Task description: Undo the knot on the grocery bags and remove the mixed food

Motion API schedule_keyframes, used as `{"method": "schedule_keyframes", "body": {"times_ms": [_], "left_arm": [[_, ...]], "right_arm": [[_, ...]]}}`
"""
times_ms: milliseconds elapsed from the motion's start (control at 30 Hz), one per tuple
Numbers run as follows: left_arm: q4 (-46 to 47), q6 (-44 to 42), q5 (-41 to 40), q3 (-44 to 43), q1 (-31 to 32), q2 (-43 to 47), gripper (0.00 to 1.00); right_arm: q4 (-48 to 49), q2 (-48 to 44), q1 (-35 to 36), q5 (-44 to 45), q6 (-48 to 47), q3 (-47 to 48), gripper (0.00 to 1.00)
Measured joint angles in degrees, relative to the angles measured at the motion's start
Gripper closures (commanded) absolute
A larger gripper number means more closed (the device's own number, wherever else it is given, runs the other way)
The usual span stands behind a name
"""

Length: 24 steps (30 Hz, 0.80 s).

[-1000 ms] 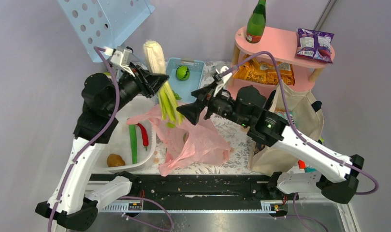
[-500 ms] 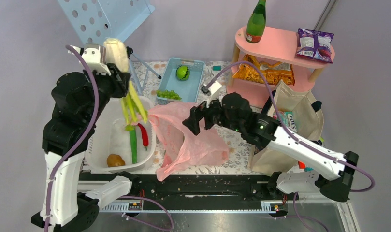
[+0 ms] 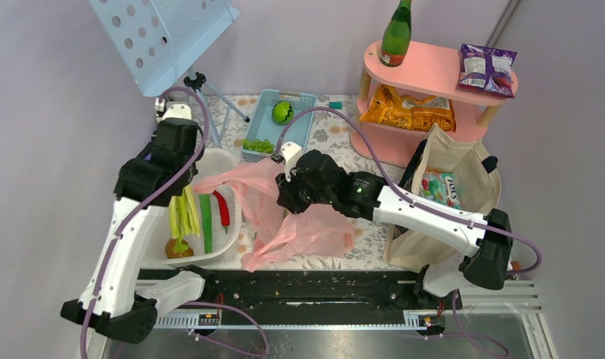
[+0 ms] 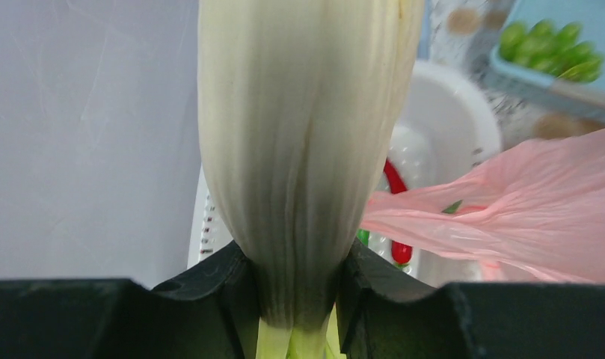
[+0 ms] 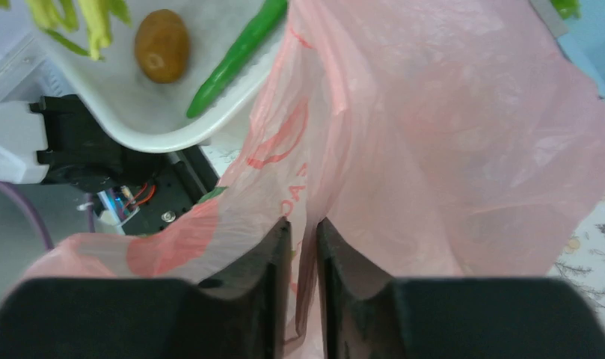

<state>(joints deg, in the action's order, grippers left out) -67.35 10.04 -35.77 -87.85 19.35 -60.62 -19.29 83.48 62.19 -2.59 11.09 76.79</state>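
Lilac walls back a floral-clothed counter (image 3: 344, 142), with a white basin (image 3: 235, 217) at its left and a beige tote (image 3: 475, 176) upright at its right. The pink bag (image 3: 314, 228) lies crumpled between them, one flap draped over the basin's rim.

Clamped on the pale stem of the leeks (image 4: 306, 134), the left hand (image 4: 295, 299) has both jaws pressed against its sides. The leeks hang leaf-end down, and from above their green tips sit inside the basin, beside a red chilli (image 3: 223, 209) and a long green pepper (image 3: 206, 224). Gripping the firm stem rather than the floppy leaves probably lets the bunch go in tip first and lie flat once let go.

Over the bag, the right hand (image 5: 304, 258) has its jaws narrowed to a slit with a fold of pink film caught between them. That pinch seems meant to pin or lift the thin plastic so the mouth stays reachable. Whether any food is left inside the bag I cannot tell. The tote shows a bright packet (image 3: 437, 187) in its mouth, so it is likely not yet emptied.
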Motion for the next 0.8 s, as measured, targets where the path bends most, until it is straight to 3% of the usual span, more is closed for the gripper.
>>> {"method": "schedule_keyframes", "body": {"times_ms": [33, 233, 433, 500, 633, 733, 800], "left_arm": [[0.2, 0.1, -0.6, 1.5, -0.3, -0.4, 1.00], [4.7, 0.3, -1.0, 10.1, -3.6, -1.5, 1.00], [7.6, 0.5, 2.1, 12.6, -6.7, -4.9, 0.89], [7.8, 0.6, 3.0, 13.2, -7.2, -6.1, 0.81], [7.5, 1.5, 4.5, 15.8, -8.1, -7.0, 0.37], [7.0, 2.1, 5.9, 16.9, -8.4, -6.6, 0.13], [7.1, 2.3, 7.1, 17.0, -8.5, -5.9, 0.02]], "right_arm": [[-0.9, 0.8, 0.0, 1.1, 0.8, 0.7, 1.00], [-4.7, 0.3, -0.4, 14.0, 2.6, 0.9, 1.00], [-5.7, -6.1, -6.1, 21.2, 3.9, -2.0, 1.00], [-5.8, -8.2, -9.2, 22.4, 4.4, -3.1, 1.00], [-6.0, -10.2, -12.3, 23.6, 4.9, -5.0, 1.00], [-6.4, -10.3, -12.4, 23.7, 5.2, -5.6, 1.00], [-6.8, -10.3, -12.4, 23.7, 5.3, -5.9, 1.00]]}}
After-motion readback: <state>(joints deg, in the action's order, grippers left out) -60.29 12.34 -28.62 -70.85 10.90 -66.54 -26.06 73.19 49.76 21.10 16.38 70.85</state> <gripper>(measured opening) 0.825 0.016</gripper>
